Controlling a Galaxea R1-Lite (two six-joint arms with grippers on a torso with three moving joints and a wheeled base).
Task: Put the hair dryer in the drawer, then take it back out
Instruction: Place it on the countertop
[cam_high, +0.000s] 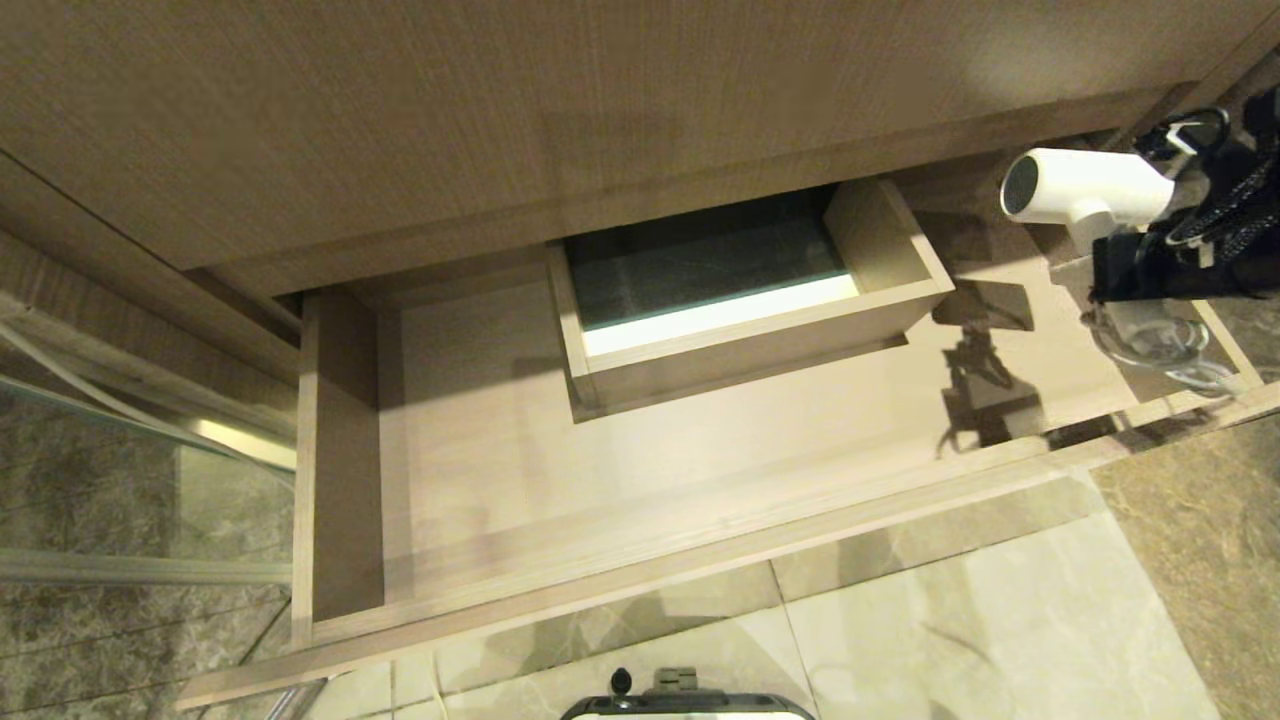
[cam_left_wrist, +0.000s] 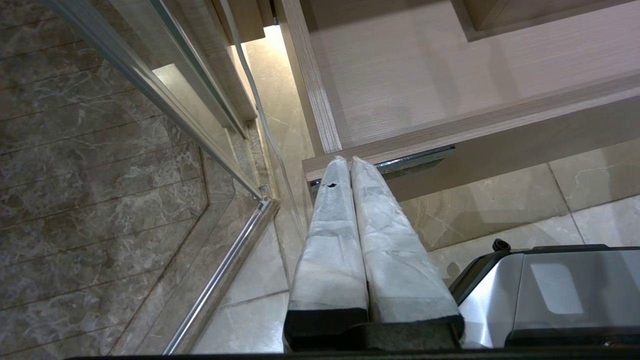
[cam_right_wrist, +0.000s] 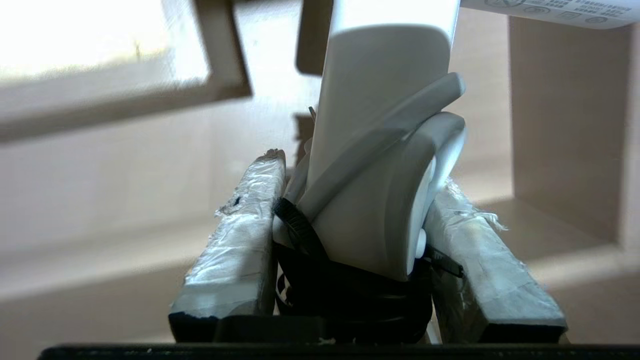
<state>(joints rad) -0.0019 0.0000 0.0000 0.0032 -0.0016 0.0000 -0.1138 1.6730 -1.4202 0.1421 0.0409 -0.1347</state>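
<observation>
The drawer (cam_high: 500, 440) stands pulled out, light wood, its floor bare around a boxed cut-out (cam_high: 740, 290). Over its right end hangs the white hair dryer (cam_high: 1085, 185), barrel level and its dark round end facing left. My right gripper (cam_high: 1100, 262) is shut on the dryer's handle from above. In the right wrist view the taped fingers (cam_right_wrist: 240, 240) press both sides of the handle (cam_right_wrist: 380, 150) of the dryer, with a black strap at its base. The coiled white cord (cam_high: 1165, 350) dangles under the gripper. My left gripper (cam_left_wrist: 344, 160) is shut and empty, low by the drawer's front left corner (cam_left_wrist: 320, 167).
A tall wood panel (cam_high: 500, 110) rises behind the drawer. A glass door with a metal rail (cam_left_wrist: 220, 270) stands to the left, over dark marble. Pale floor tiles (cam_high: 950, 620) lie in front, and my base (cam_left_wrist: 550, 290) sits just before the drawer front.
</observation>
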